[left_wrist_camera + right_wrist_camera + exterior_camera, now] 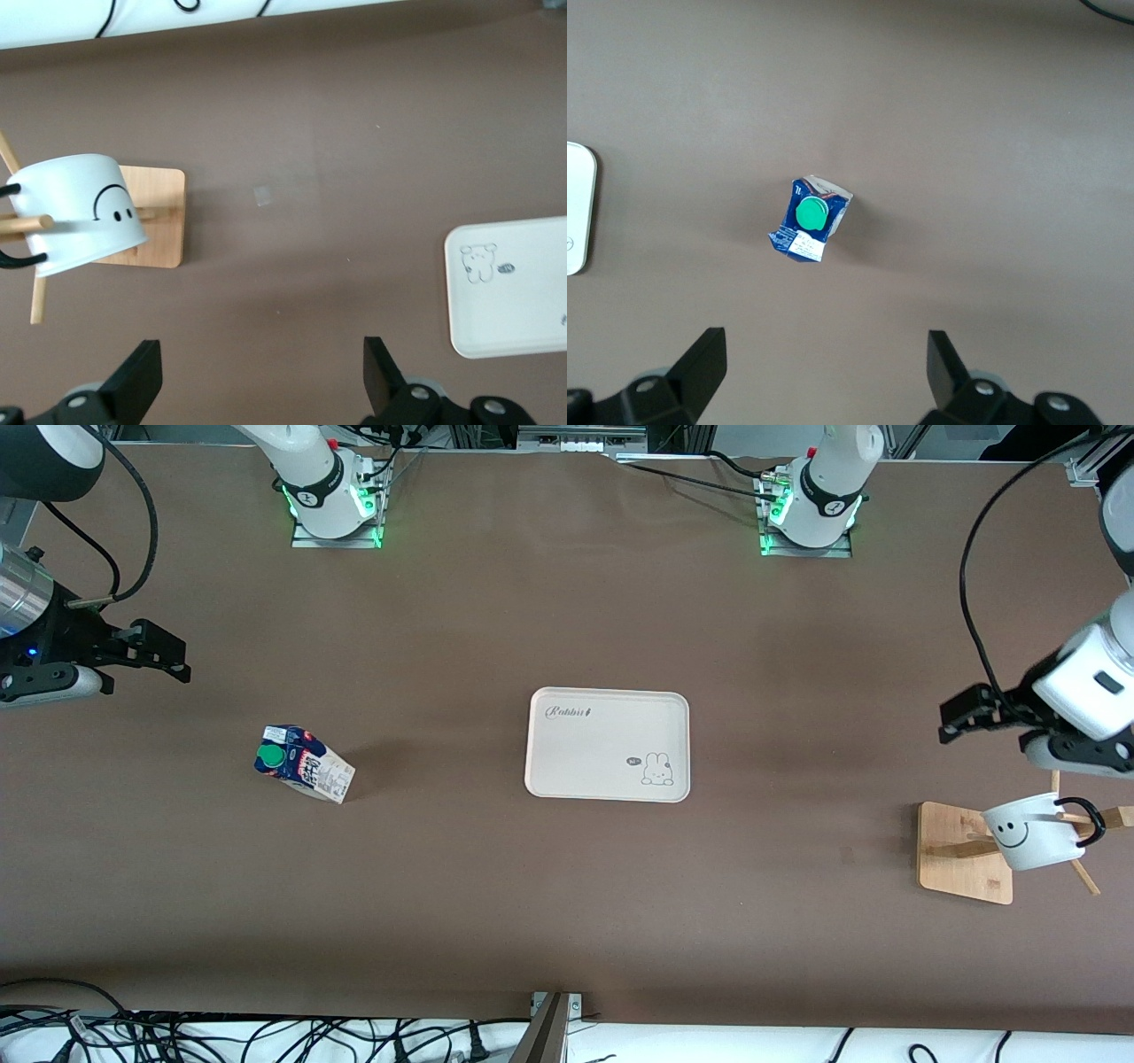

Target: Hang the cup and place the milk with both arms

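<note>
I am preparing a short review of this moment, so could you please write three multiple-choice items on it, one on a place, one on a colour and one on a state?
1. Where is the cup?
A. on the tray
B. hanging on the wooden rack
C. beside the milk

2. What colour is the cap of the milk?
A. red
B. white
C. green

3. How do the two grippers stand?
A. both open and holding nothing
B. both shut on something
C. one shut on the cup

Answers:
1 B: a rack peg passes through the cup's handle.
2 C: the round cap shows green.
3 A: the left gripper and right gripper show spread fingers with only table between them; the tray lies bare.
</note>
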Controlling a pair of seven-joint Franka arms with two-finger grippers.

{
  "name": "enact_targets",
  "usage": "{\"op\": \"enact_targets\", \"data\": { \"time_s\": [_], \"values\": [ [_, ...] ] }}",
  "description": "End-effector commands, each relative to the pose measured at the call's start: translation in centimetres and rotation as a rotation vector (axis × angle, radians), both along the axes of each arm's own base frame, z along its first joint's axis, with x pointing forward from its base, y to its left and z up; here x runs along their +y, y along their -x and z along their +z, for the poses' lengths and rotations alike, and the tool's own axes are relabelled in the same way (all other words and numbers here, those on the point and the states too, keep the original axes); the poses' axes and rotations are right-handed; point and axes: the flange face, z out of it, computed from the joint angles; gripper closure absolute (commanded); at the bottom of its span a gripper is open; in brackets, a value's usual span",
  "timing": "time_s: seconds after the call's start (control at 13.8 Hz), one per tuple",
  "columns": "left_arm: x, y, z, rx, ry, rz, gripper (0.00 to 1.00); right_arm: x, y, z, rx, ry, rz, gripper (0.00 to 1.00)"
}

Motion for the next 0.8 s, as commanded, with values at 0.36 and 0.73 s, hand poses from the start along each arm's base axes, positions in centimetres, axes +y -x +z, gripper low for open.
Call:
{"op": "enact_targets", "data": {
  "time_s": [0.36,0.73],
  "values": [
    [-2.6,2.5,3.4,0.035,0.011,-0.036,0.0,0.1,0.0,0.4,0.001,0.015,-0.008,0.0],
    [-3.4,3.5,2.9,0.114,0.083,-0.057,0.0,0.3,-0.1,0.6,-0.008,0.013,-0.005,0.0]
  ]
}}
